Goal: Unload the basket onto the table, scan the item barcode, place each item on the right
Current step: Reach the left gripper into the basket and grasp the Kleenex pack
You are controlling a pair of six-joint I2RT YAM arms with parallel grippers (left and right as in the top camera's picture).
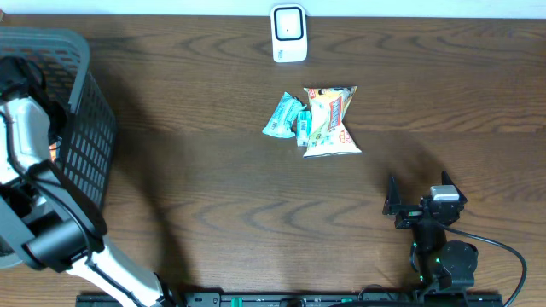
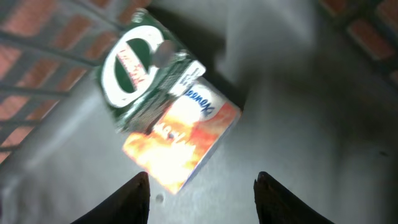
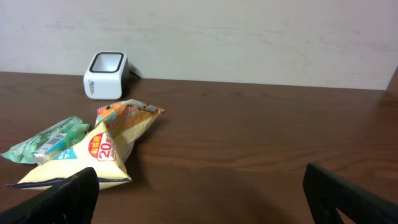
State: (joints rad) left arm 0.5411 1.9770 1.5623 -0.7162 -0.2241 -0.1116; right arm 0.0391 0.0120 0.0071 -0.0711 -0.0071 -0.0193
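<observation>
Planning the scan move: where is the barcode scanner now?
In the overhead view the white barcode scanner stands at the far edge of the table, near centre, just beyond the yellow snack bag.

The yellow snack bag (image 3: 102, 149) reads "20".

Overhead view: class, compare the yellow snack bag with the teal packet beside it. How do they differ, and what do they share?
The yellow snack bag is clearly larger than the teal packet. The bag is yellow with red print; the packet is teal and white. Both lie on the wooden table, side by side before the white scanner.
</observation>
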